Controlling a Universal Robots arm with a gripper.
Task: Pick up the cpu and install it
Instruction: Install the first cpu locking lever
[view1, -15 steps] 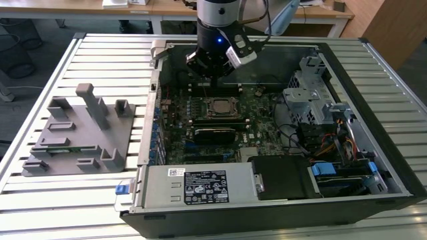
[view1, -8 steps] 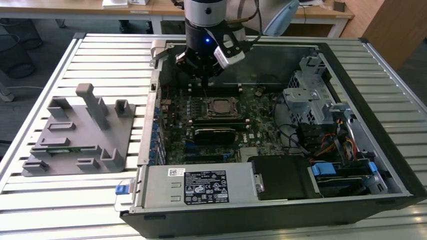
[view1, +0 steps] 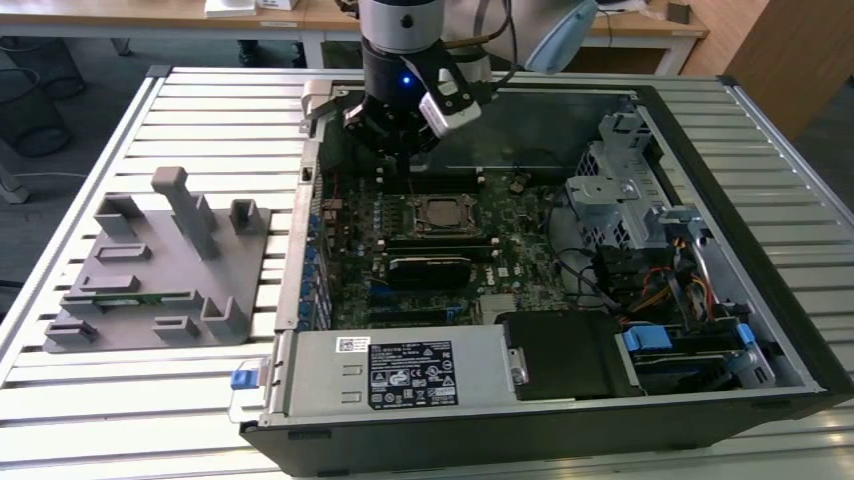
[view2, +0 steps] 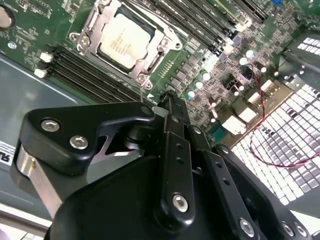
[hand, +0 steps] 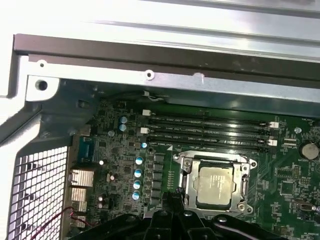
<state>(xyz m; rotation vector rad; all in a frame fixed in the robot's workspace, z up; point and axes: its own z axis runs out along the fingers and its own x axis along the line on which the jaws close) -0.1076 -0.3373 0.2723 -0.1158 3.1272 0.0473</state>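
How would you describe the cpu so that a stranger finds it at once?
Start at the open computer case on the slatted table and find the green motherboard inside it. Near its middle is a square metal socket frame beside long black memory slots. The cpu lies in that frame: a flat, pale silvery square, the only plain metal plate there.

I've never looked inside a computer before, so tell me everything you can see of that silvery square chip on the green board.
The cpu is a small flat square with a pale, silvery, matte metal top. It lies flat in the socket frame on the green motherboard, the metal frame bordering it on all sides. Rows of long black memory slots run alongside the socket. In both wrist views nothing grips it, and the end effector is off to one side of the socket.
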